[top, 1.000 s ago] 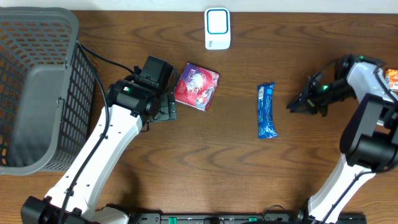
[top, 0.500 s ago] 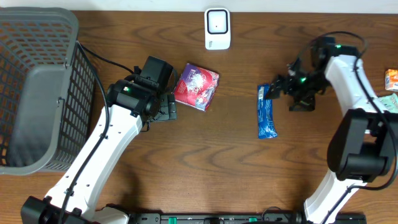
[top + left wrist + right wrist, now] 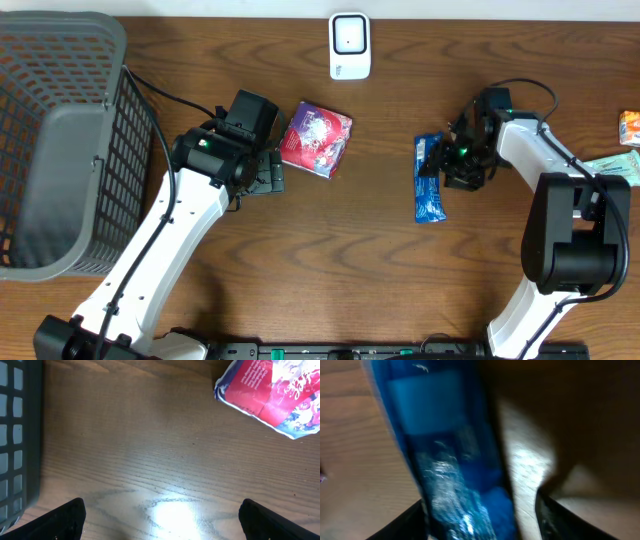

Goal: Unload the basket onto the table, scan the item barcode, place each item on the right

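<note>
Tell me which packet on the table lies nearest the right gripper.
The long blue packet: the right gripper hangs right at it, fingers either side of it, while the red packet lies far from it.

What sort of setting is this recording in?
Probably a mock shop checkout on a wooden table: a white scanner-like device, a grey plastic basket, and packaged goods, namely a blue packet and a red packet.
</note>
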Robot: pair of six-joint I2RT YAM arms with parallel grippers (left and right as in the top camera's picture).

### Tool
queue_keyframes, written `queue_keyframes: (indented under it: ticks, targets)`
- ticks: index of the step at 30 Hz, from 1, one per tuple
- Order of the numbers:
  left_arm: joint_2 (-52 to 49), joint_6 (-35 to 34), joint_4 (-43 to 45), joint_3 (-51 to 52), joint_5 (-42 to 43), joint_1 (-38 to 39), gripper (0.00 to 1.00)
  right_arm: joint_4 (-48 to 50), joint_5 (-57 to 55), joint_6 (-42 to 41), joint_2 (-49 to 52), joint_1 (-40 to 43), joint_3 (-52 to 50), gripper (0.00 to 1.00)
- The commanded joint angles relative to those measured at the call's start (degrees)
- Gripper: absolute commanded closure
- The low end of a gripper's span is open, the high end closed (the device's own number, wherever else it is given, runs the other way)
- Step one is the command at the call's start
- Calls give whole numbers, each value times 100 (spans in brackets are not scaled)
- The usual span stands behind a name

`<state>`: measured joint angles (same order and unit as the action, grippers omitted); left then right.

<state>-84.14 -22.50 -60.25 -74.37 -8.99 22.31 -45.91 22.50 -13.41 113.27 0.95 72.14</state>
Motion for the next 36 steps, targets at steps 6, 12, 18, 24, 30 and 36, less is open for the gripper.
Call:
queue_keyframes:
  ticks: [6,12,18,24,30,36]
  targets:
    - [-13,-33,-35,-11,-68,15,2,308,420,-177,120,-109,-339,99]
    - [-13,-33,-35,-11,-70,15,2,-92,-81,-619,63,-98,225,99]
    - [-13,-33,-35,-11,-70,15,2,-1108,-2127,-1051,-114,-450,1355,99]
    - [-13,-33,-35,-11,-70,15,2,-1340,-5466,-2085,-31,-1394,1427,99]
    - [-13,-33,-35,-11,-68,15,2,-1187,-6441,-2643,579,-2190,1241,99]
    - [-13,-33,-35,-11,-70,15,2,-1132,-5963,-2640,1064,-2907,1246,73]
